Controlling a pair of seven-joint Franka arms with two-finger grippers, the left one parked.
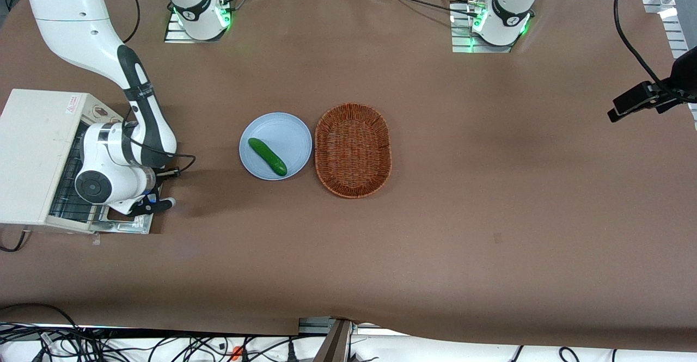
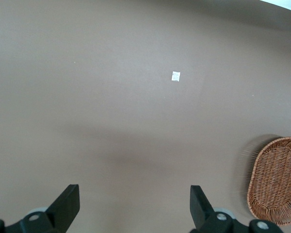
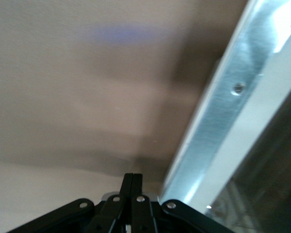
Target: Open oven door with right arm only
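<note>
Brown table (image 1: 435,242), gripper (image 3: 132,182) pinched beside oven door (image 3: 233,121)

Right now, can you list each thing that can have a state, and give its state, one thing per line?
oven door: open, folded down flat in front of the oven.
oven: open, wire rack showing inside.
gripper: shut, low at the door's outer edge.
plate: holds a cucumber.
basket: empty.

No readable text, only a blurred oven (image 1: 32,149) sticker (image 1: 71,109)
</note>
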